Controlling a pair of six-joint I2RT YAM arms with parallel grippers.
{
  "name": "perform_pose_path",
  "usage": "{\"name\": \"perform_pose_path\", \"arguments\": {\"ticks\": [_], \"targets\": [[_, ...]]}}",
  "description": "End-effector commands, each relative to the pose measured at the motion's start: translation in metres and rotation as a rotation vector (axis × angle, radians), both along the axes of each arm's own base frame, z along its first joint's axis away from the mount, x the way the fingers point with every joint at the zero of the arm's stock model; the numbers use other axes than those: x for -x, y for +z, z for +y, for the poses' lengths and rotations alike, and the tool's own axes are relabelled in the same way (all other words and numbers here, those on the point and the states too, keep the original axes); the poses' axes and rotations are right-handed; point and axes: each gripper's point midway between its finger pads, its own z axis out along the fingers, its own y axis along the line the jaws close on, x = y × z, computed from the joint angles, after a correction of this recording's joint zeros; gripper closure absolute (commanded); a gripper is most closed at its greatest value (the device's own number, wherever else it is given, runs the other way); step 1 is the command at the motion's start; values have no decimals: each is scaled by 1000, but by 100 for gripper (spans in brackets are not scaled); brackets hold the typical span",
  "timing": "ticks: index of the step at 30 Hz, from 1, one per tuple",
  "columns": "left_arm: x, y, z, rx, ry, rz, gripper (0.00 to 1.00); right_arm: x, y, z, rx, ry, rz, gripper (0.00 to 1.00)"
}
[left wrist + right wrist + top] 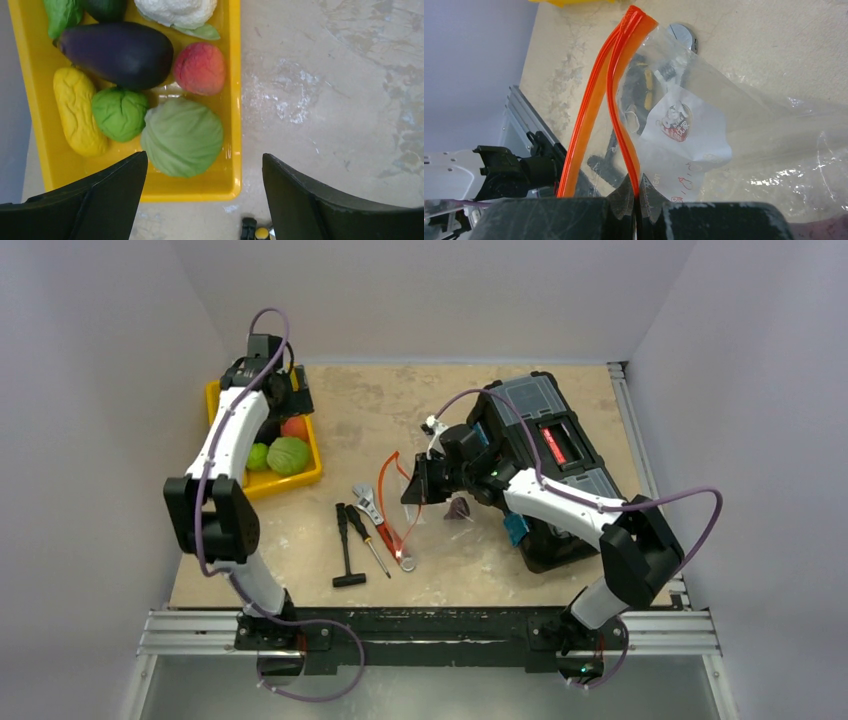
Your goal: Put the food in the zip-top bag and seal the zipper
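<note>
Here the left gripper [204,156] hangs over the far right part of the yellow tray [235,150] at the table's [360,430] far left, its jaws spread wide and holding nothing. The food lies in that tray: a dark purple eggplant [120,52] across the middle, an orange ball [200,68] touching its right end, a yellow piece [77,112] along the left wall, and a green piece [119,114] pressed between the yellow piece and the pale-green cabbage [182,137]. A white cauliflower [175,11] sits at the far end. The right gripper [636,205] is closed tight on the zip-top bag [724,165], pinching the clear film and one band of the zipper [594,110] near the middle of the table, well apart from the tray. The zipper's two red-orange bands meet at the far tip and spread apart toward the gripper, so the mouth stands open. Just left of the bag lie a wrench [368,505] and a screwdriver [375,540]; a black toolbox [550,450] sits to the right. A small purple object [460,507] lies at the bag; whether it is inside cannot be told.
</note>
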Motion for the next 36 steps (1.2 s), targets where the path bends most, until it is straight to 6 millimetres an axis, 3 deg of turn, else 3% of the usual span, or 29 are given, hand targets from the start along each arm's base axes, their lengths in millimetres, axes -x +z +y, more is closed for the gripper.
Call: {"name": "perform_pose_path", "arguments": {"ticks": [1,7,11,17,20,24,31,36], "targets": [[-35,-1,16,-95,-27,26,18,-7,39,16,-83,62,-93,100],[-63,-39,23,-126,-25,100,26,-7,37,19,-79,79,-90,100],[-71,-62,26,-140,-20,146,30,-7,34,21,-76,86,-82,100],[-80,-75,31,-168,-16,168,30,-6,30,19,-65,88,-77,100],[-82,-82,30,-161,-14,182,43,-6,26,18,-50,89,-72,100],[-83,-86,42,-142,17,178,48,-5,24,16,-41,87,-69,100],[-85,-97,47,-87,28,187,50,-5,21,17,-39,89,-59,100],[-89,-120,31,-1,-22,239,47,-6,22,18,-40,91,-59,100]]}}
